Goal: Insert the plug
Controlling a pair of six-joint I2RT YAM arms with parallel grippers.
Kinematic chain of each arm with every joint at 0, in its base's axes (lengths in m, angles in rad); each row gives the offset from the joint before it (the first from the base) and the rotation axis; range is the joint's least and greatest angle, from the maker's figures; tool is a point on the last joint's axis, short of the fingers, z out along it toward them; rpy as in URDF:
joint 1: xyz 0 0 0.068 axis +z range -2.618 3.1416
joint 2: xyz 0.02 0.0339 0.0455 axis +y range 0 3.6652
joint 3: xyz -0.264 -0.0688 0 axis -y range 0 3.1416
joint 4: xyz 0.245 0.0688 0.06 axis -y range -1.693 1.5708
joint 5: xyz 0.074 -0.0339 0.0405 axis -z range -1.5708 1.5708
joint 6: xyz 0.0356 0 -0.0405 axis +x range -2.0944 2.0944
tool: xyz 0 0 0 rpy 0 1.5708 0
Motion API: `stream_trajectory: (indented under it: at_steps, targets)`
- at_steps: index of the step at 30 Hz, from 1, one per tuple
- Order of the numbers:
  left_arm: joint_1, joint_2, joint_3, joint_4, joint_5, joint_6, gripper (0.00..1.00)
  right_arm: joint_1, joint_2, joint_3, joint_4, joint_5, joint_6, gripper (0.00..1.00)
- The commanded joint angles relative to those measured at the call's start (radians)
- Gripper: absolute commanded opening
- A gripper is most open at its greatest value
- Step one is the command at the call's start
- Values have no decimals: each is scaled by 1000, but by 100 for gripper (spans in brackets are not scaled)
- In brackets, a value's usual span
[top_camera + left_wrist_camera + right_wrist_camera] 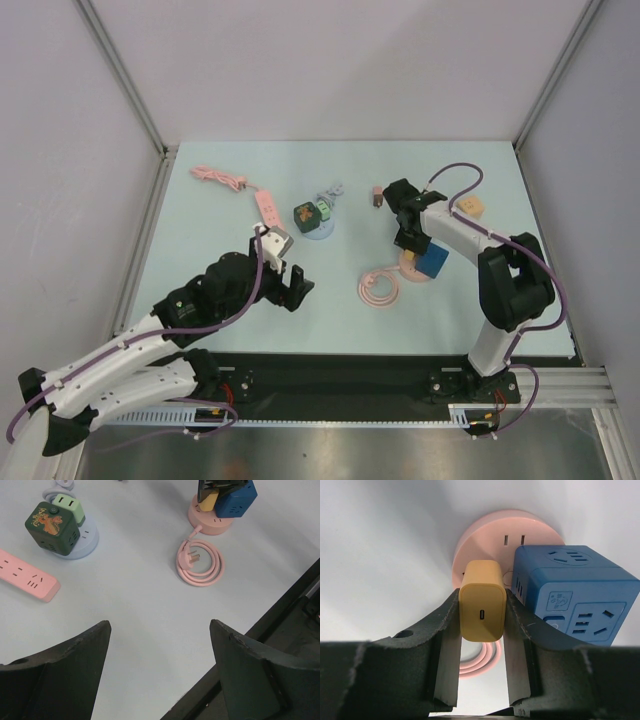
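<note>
The yellow plug point(481, 605) is smooth matt plastic; the blue socket cube point(575, 597), faintly glossy plastic.

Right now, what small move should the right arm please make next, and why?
Probably ease the right gripper toward the free slots on the pink socket base: it is shut on the yellow charger, held over the base's edge beside the blue cube.

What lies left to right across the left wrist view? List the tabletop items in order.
Pink power strip → dark green cube socket → coiled pink cable → blue cube socket. The pink round base and yellow charger overlap the cable's span, so they are left out.
</note>
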Motion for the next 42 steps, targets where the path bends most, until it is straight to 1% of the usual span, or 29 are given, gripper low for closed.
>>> stream_trajectory:
  at_steps: [1,4,10,17,21,33,37,39,40,42]
  targets:
    - [6,-1,0,22,25,22,86,-6,-3,3,-44,8,32,0]
    - [6,0,1,22,36,23,86,-6,19,11,-44,-20,32,0]
    - [6,-12,-4,25,30,23,88,8,43,-82,48,-64,68,0]
    - [6,-4,-4,23,38,25,88,17,92,-113,80,-92,80,0]
    - [6,-4,-4,23,36,25,88,26,132,-112,80,-103,78,0]
    - [6,-12,-5,23,25,26,89,35,180,-131,137,-139,94,0]
    - [6,-15,-5,25,19,26,90,29,168,-89,116,-127,75,0]
    - [6,-17,-7,23,16,28,90,29,154,-53,91,-112,63,14]
    - [6,-15,-7,23,16,29,90,29,149,-27,59,-91,55,18]
    - [6,-12,-7,22,13,32,90,29,141,46,7,-72,40,30]
